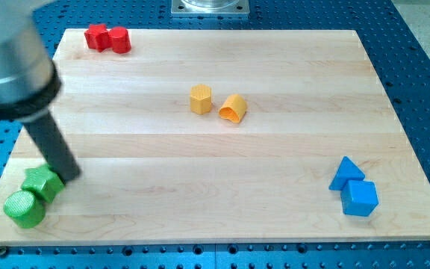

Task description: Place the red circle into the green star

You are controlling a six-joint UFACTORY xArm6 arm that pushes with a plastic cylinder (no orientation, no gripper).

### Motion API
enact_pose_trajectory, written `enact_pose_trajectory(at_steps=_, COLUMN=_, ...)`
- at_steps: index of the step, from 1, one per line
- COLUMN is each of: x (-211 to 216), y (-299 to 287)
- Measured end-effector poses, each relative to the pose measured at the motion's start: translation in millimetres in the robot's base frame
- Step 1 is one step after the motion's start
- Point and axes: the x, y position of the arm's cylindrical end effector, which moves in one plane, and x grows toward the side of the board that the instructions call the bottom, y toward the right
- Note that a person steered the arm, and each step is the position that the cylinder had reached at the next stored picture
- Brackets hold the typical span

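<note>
The red circle (119,40) lies at the view's top left, touching a red star-like block (96,36) on its left. The green star (42,181) lies at the view's bottom left, touching a green cylinder (25,208) just below and left of it. My tip (69,176) stands right against the green star's right side, far below the red circle. The dark rod rises up and to the left into a blurred grey arm body.
A yellow hexagon (201,99) and a yellow arch-shaped block (233,109) lie near the board's middle. A blue triangle (346,174) and a blue cube (360,198) lie at the bottom right. The wooden board (215,202) sits on a blue perforated table.
</note>
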Motion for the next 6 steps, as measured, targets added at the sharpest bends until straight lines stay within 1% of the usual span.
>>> enact_pose_trajectory(at_steps=1, x=-91.4, y=-41.4)
enact_pose_trajectory(at_steps=2, x=-181.9, y=-12.8)
enact_pose_trajectory(at_steps=3, x=-251.7, y=92.3)
enact_pose_trajectory(at_steps=4, x=-315.0, y=95.1)
enact_pose_trajectory(at_steps=5, x=-317.3, y=43.5)
enact_pose_trajectory(at_steps=6, x=-273.2, y=38.9)
